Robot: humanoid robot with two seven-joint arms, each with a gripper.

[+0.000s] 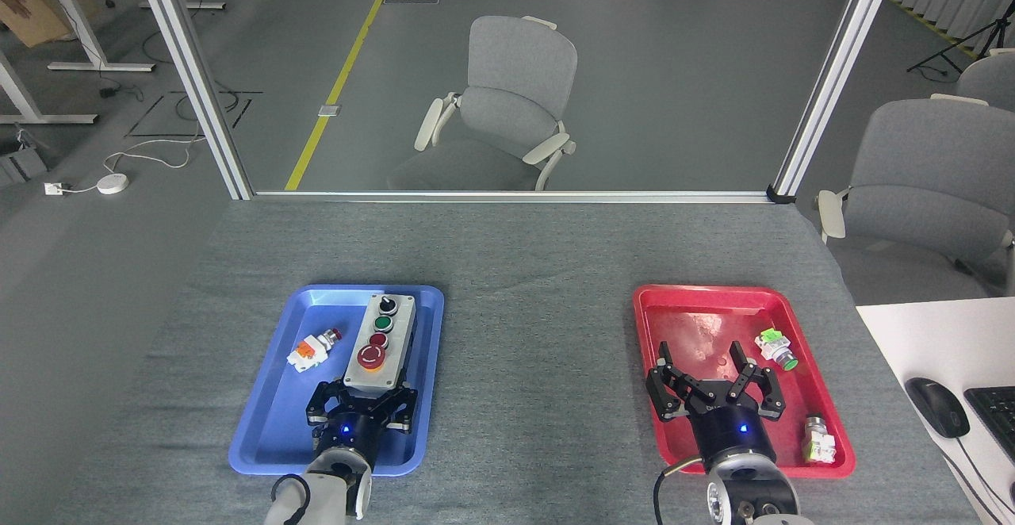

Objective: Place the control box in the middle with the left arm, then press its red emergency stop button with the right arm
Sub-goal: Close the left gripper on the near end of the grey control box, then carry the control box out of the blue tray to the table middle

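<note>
So the control box (379,343) is an oblong thing with a light grey top and a black base showing along its right side. Buttons run in a single row down the lid: a black knob at the far end, then a green one, a small flat red one, and the red emergency stop button (371,357) at the near end, a fat mushroom head sitting on a yellow ring.

The box sits in the blue tray (262,430), in the tray's right half, over on the left part of the surface. Its long axis runs roughly near-to-far, tipped a little so the knob end leans toward the far right corner of the tray and the e-stop end points back at me.

My left gripper (362,398) is right at the near end of the box, jaws either side of that end. From this angle I can't tell whether they're actually clamped on it or just around it.

My right gripper (711,373) is over the red tray (658,303) on the right side of the surface, jaws spread wide with nothing between them.

The middle (535,366), the plain grey cloth between the two trays, has nothing on it. A little orange-white pushbutton part (311,349) lies in the blue tray just left of the box, not touching it.
</note>
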